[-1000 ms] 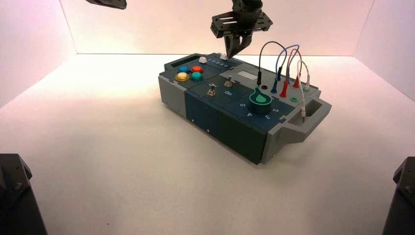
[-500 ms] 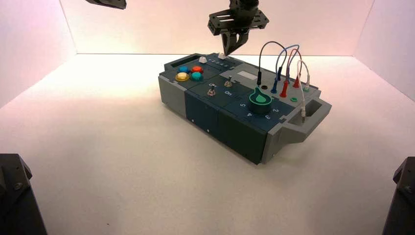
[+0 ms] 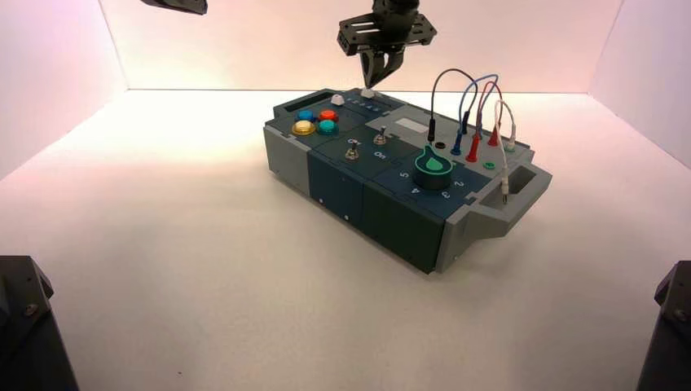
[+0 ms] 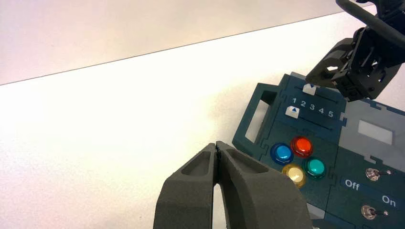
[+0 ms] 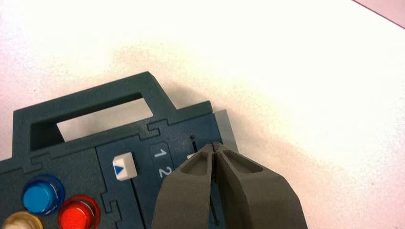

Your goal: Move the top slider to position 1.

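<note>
Top slider (image 4: 309, 89) lies beside the right gripper (image 5: 214, 145), jaws together, perhaps touching; left gripper (image 4: 217, 144), jaws together, hangs well apart.

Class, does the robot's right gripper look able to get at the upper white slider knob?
Probably yes: the right gripper hovers right at the white blocky slider knob, with nothing visibly between them.

Four push buttons (image 4: 302, 146), two white sliders (image 4: 293, 112), two toggle switches (image 4: 374, 212)
</note>
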You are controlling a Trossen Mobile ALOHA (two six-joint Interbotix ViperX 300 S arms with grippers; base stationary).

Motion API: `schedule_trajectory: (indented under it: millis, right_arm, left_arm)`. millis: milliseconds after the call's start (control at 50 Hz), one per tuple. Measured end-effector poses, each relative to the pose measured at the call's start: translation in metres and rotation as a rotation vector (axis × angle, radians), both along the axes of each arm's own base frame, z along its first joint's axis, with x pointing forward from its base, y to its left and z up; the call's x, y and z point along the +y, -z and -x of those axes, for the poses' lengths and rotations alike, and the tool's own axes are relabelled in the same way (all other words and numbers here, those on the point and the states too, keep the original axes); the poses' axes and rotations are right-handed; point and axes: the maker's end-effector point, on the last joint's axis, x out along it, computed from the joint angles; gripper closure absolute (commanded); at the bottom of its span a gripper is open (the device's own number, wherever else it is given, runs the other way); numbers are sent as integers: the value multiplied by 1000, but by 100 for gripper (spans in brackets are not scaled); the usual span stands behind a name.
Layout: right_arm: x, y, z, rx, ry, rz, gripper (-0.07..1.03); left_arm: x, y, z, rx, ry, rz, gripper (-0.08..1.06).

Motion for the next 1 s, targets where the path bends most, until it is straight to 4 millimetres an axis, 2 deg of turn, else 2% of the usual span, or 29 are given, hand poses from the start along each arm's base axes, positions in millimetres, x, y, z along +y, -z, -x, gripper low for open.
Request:
schedule_trajectory:
  millis: [520,1000]
  right_arm:
    - [0,0,0,2,-6,9,98]
    - [-14,-4,7,11,3,26,98]
  left_arm:
    - [2,1,-1,1,-6,0,101]
    - [2,0,-1,0,-6,0,101]
